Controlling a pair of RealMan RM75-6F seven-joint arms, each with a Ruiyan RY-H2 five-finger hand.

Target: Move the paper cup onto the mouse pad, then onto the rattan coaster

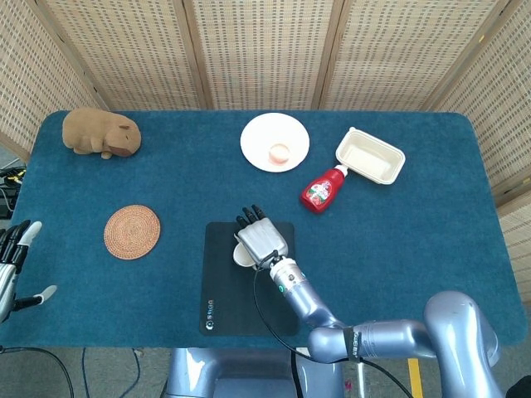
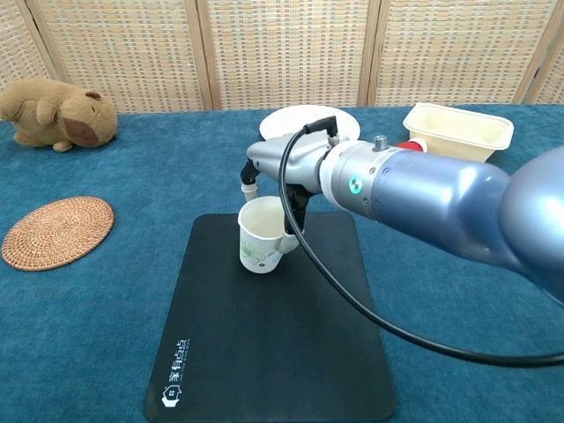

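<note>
At the far left edge of the head view, our left hand waits off the table with its fingers spread, holding nothing; it has no part in the carrying, so we judge it is parked out of the way.

Moving right, a plush capybara lies at the back left corner of the blue table. In front of it lies the round rattan coaster, flat and bare, well apart from the cup. That is the cup's second stop, and nothing lies between it and the pad.

Next comes the black mouse pad, a rectangle with its long side running from front to back. Over its back half our right hand holds the paper cup, fingers wrapped round the rim and side. The grip from above and beside keeps the base free for setting down. The cup points mouth up, its long axis close to vertical with a slight tilt. The base looks at or just above the pad; we cannot tell whether it touches.

Further right and behind, a white plate holds a small pale item, then a red sauce bottle lies on its side, touching a cream tray.
</note>
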